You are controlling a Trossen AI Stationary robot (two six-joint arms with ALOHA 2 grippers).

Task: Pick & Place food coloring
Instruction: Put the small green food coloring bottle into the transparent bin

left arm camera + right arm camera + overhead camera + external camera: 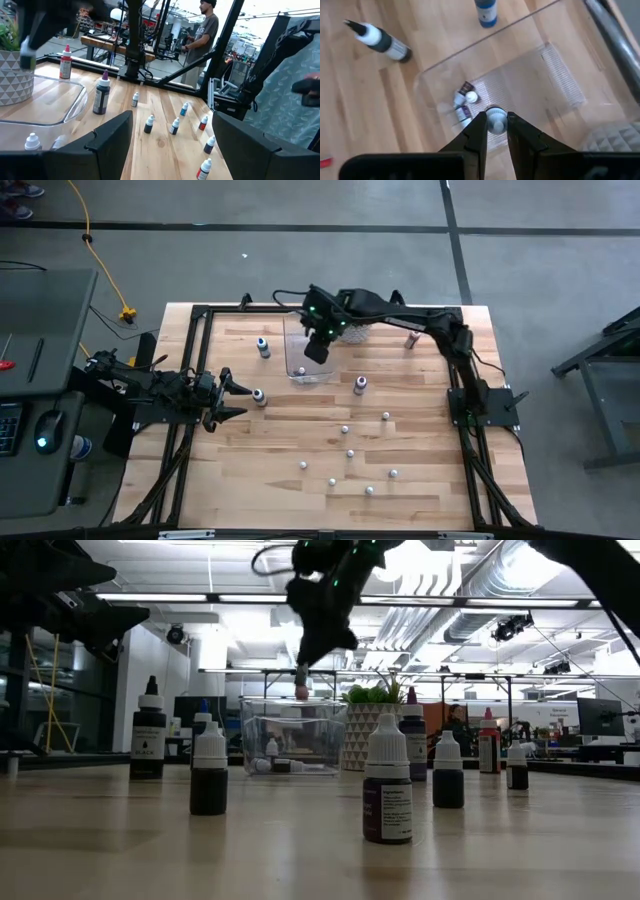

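My right gripper (495,119) hangs over the clear plastic bin (293,340), shut on a tiny food coloring bottle (495,122). In the low view that bottle (301,688) hangs above the bin (290,735). A few small bottles (465,102) lie on the bin's floor. Several more tiny bottles (345,430) stand scattered on the table's near half. Taller bottles stand around the bin, one blue-capped (263,347) and one red (411,338). My left gripper (238,396) waits open at the table's left side, beside a bottle (258,395). My right gripper pinches the tiny bottle by its white ribbed cap (496,125) between its two fingertips, coming from above and pointing down. The bottle hangs upright below the fingers (303,660), lifted clear, its reddish lower end (301,693) above the bin's rim.
A green succulent in a white patterned pot (375,730) stands just right of the bin, under my right arm. A black frame (200,315) runs along the table's edges. A person (200,35) stands beyond the table. Bare wood lies between the scattered bottles.
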